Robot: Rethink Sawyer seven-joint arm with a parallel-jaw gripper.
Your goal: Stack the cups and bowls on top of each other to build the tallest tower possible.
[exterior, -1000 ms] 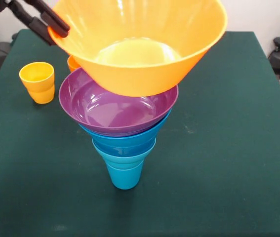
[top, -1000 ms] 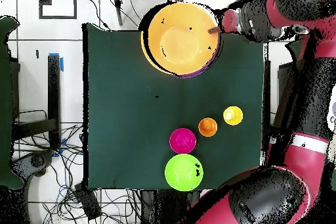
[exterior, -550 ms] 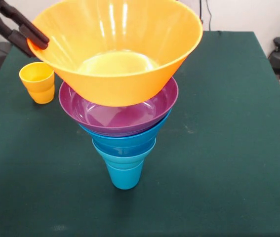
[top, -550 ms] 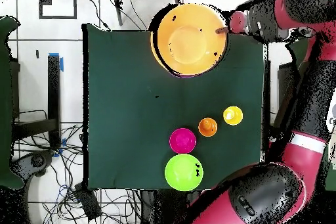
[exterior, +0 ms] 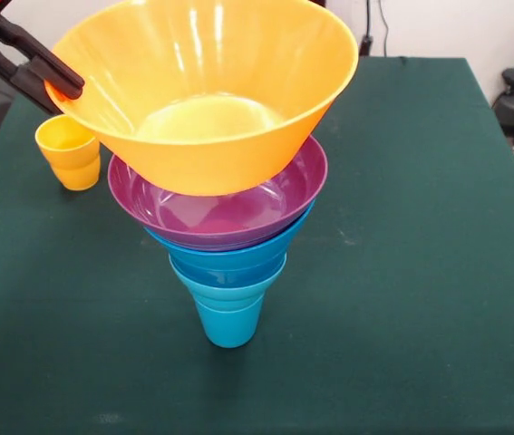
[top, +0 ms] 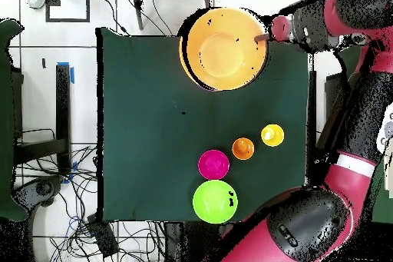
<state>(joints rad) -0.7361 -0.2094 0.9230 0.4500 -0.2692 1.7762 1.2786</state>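
1. Green cloth covers the table (exterior: 438,272) in the front view. Your gripper (exterior: 57,83) is clamped on the left rim of the yellow-orange bowl (exterior: 204,91), which hangs tilted above the tower (exterior: 225,263), its base over the purple bowl (exterior: 220,208).
2. Expect light, stiff, slippery plastic; the rim looks like your only hold.
3. Behind-left stands the yellow cup (exterior: 69,150), near the gripper.
4. Overhead, the orange cup (top: 243,148), red bowl (top: 213,164) and green bowl (top: 215,201) lie well apart from the tower.

Readable text: none is showing
Labels, brands, numbers: none are appearing on cups, bowls or table
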